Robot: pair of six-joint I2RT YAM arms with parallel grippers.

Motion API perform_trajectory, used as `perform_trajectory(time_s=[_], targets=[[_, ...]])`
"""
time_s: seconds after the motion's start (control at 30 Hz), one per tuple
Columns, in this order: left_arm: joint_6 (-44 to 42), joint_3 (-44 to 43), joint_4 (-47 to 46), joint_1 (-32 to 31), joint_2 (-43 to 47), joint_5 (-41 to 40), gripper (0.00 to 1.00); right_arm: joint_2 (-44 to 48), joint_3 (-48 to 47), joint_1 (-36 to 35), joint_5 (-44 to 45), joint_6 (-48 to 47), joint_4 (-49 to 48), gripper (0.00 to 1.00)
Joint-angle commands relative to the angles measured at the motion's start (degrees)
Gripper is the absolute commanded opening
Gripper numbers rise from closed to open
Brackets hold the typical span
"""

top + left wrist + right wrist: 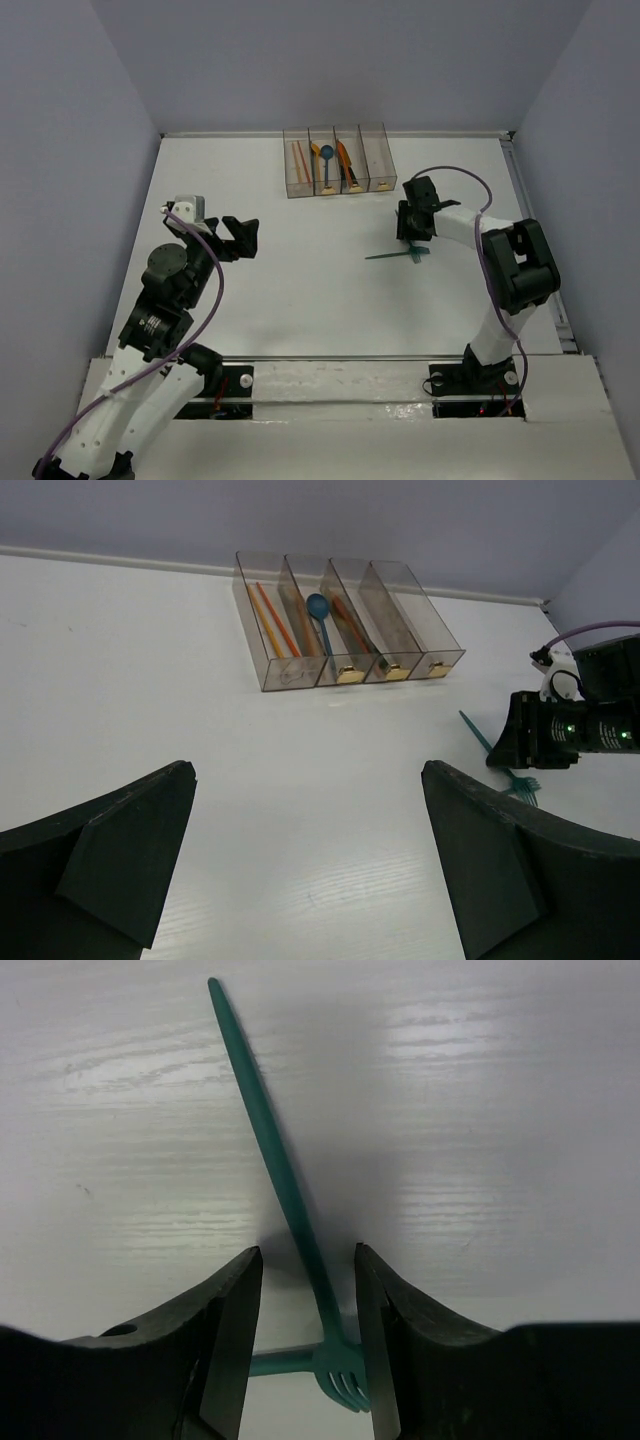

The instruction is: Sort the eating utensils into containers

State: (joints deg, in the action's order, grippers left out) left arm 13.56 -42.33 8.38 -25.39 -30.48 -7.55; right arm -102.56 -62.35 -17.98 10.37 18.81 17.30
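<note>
1 teal fork [265, 1130] within right tool [307, 1260]

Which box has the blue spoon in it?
The second bin from the left. It alone holds a blue spoon; the sticks in the bin to its left are orange.

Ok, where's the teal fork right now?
The fork lies flat on the table, right of centre in the top view, nearer than the bins, with the right gripper open astride its handle by the tines.
</note>
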Motion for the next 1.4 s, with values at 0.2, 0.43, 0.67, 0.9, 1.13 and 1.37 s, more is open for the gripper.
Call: perform_trajectory(time_s=[0.2,0.43,0.67,0.9,1.13,1.37], targets=[[-0.11,0.14,-2.49,0.16,-0.19,0.08,0.99,-1.5,-1.2,0.31,-1.49,-4.3,3.62,0.18],[-0.11,0.14,-2.49,0.16,0.25,0.08,0.99,-0.27,-4.18,0.31,-1.67,-6.59,5.9,0.0],[-0.11,0.14,-2.58,0.16,0.25,0.34,0.99,7.02,-10.32,0.31,-3.41,-6.68,4.68,0.0],[-0.2,0.14,-2.41,0.16,0.25,-0.27,0.99,-1.48,-25.78,0.31,-8.0,-9.4,-1.92,0.0],[-0.29,0.05,-2.32,0.16,-0.63,-0.89,0.99,-20.29,-51.68,1.45,-9.23,-10.37,2.03,0.0],[-0.47,-0.04,-2.49,0.16,-1.6,-0.71,0.99,-32.25,-64.48,2.51,-8.79,-10.99,3.62,0.0]])
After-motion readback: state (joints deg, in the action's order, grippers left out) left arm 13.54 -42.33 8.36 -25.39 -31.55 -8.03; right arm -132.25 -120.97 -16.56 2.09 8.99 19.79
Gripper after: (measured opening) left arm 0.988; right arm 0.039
